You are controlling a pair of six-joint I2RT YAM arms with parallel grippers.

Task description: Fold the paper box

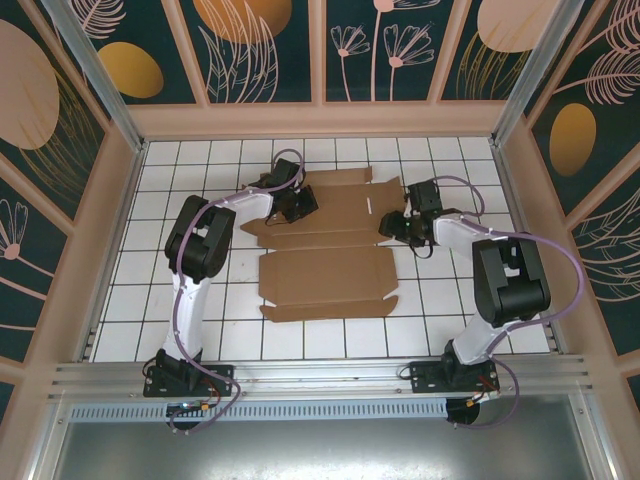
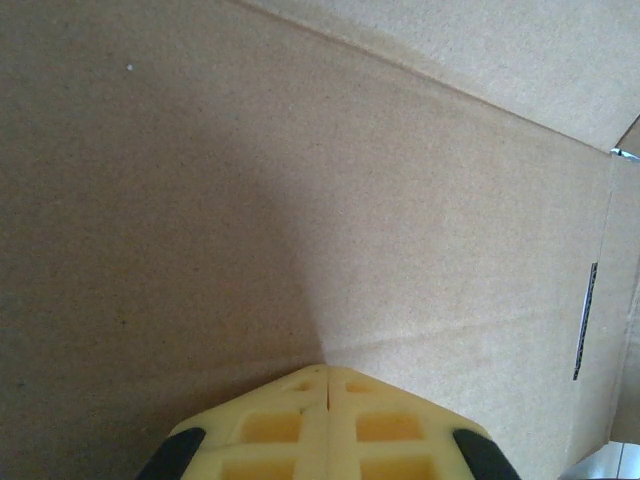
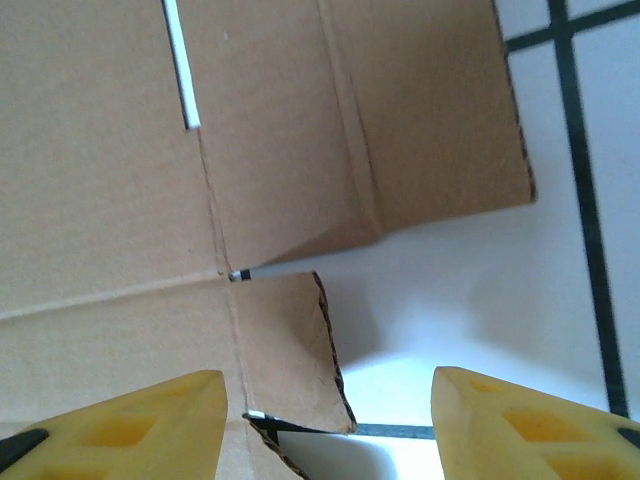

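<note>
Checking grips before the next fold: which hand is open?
The right hand: its yellow jaws stand wide apart over the edge of the paper box. The left hand has its jaws pressed together, close to the cardboard.

Plain brown die-cut cardboard, the paper box (image 1: 325, 270), opened out nearly flat at the middle of the white tiled table (image 1: 170, 300), reaching from a little short of the table's near edge toward its far edge. Nearest the table's near edge a broad rectangular panel (image 1: 325, 275) with small tabs at its corners, next a narrow creased band (image 1: 320, 238), then a far panel (image 1: 340, 200) with a notched rim and a thin slot (image 1: 368, 205) toward the table's right side. On that right side a short flap (image 3: 290, 340) with a rounded corner and a larger flap (image 3: 430, 110), both raised slightly off the tiles, shadow beneath.
</note>
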